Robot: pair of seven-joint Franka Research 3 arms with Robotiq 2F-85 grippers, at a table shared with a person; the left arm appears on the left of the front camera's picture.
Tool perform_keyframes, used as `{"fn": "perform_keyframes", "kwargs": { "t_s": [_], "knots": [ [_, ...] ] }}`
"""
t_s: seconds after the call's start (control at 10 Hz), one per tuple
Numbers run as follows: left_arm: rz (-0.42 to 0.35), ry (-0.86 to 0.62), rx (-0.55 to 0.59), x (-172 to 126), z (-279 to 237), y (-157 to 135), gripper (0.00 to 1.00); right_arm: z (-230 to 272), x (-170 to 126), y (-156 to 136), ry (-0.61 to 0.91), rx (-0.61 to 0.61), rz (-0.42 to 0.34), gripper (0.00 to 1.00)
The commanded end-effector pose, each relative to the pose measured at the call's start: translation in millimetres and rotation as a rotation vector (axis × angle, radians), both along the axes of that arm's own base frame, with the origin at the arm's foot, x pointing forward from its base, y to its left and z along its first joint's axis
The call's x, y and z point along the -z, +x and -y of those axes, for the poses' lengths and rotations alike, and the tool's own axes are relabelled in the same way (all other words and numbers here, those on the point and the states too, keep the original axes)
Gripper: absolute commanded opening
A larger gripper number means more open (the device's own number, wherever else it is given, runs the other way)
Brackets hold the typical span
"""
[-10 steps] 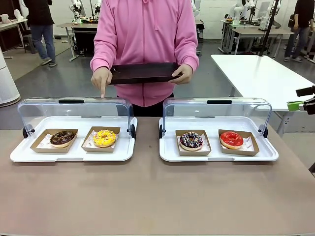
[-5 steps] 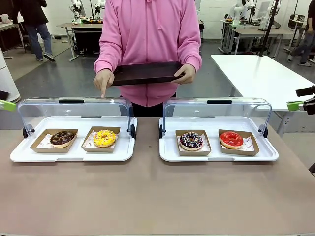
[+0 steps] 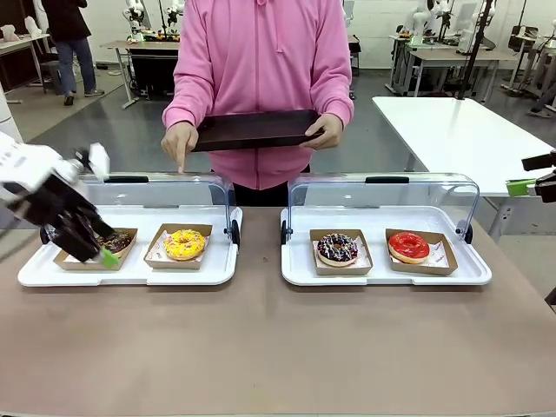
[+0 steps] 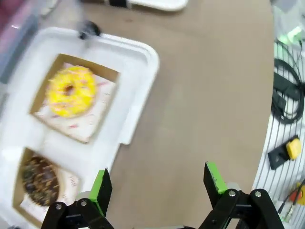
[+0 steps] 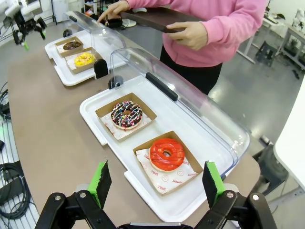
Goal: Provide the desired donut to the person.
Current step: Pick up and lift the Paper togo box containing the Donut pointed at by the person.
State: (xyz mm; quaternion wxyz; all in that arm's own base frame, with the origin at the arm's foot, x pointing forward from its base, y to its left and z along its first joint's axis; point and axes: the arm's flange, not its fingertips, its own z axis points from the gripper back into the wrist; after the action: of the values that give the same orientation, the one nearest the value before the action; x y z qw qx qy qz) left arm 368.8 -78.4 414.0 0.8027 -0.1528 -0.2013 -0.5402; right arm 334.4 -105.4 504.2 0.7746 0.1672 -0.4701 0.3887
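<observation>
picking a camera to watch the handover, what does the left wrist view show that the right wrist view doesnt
The left wrist view adds a small black-and-yellow box off the table's edge. The right wrist view adds the red donut, the sprinkled dark donut, the right tray with its clear lid raised, and the person holding a dark tray, one finger pointing at the left lid. Both share the yellow donut, the chocolate donut, the left tray and the brown table.
</observation>
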Motion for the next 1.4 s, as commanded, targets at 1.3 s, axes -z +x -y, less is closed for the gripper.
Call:
{"fn": "perform_keyframes", "kwargs": {
  "t_s": [1.3],
  "knots": [
    [0.13, 0.309, 0.297, 62, 63, 93, 1.0, 0, 2, 3, 0.017, -0.01, 0.012, 1.0]
  ]
}}
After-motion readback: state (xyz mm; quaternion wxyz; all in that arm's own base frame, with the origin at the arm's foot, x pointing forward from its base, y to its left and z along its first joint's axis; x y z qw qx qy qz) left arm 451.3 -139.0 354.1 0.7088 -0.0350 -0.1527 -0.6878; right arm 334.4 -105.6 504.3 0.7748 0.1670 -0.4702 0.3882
